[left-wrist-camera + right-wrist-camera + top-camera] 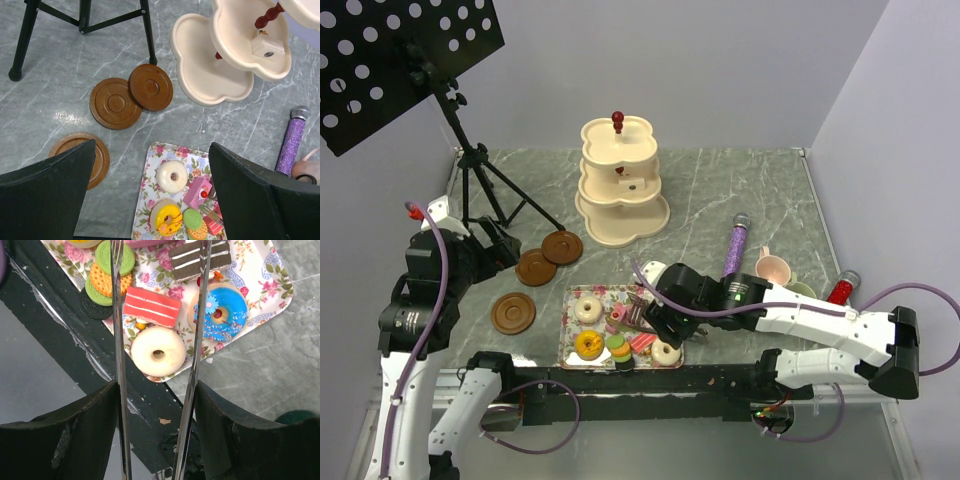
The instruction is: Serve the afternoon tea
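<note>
Over near edge of floral tray [260, 270], my right hand [156, 390] clamps metal tongs [119, 365], prongs spread either side of white doughnut [158, 351] and red cake slice [151, 306] lying on tray. My left hand [152, 147] gapes wide, empty, above brown saucers [116, 103] on tabletop [60, 60].

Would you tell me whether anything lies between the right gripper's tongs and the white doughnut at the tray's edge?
Nothing visible does: the metal tongs in the right gripper straddle the white doughnut, with the red striped cake slice just beyond it.
</note>
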Controlling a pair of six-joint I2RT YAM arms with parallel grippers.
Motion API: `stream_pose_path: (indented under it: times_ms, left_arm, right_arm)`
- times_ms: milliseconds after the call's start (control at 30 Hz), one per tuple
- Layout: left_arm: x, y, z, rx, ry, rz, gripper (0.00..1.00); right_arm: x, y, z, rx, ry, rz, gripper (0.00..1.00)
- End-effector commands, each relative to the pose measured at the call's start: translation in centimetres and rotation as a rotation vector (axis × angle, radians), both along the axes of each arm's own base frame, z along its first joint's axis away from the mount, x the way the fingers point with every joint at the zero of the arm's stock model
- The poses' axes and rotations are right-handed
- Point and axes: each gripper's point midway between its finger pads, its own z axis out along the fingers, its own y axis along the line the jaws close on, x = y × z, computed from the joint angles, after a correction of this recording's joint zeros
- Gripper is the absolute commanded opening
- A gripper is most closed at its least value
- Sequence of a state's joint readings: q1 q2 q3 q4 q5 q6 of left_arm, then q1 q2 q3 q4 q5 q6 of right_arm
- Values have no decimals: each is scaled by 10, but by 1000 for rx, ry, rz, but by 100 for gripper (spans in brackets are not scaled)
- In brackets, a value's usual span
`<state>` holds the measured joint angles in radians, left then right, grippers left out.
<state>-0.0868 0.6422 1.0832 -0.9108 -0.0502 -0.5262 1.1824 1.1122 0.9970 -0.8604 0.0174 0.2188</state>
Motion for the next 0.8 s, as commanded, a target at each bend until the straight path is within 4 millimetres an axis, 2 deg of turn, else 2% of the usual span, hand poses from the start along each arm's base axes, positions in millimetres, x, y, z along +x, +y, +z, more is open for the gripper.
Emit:
stream_pose_path:
  times_ms: [0, 333, 667, 767]
  left_arm:
    - [3, 0, 5, -18, -17, 15, 99]
    - [8, 2, 8, 3, -18, 17, 99]
    - [11, 2, 7, 7, -19, 16, 100]
    - [12, 2, 7, 7, -19, 14, 99]
  right_arm:
    - [3, 14, 6, 24, -33, 60, 66]
    - [6, 22, 1, 0, -39, 80, 66]
    - [10, 24, -3, -27, -52, 91, 62]
    - [11, 26, -2, -27, -55, 91, 58]
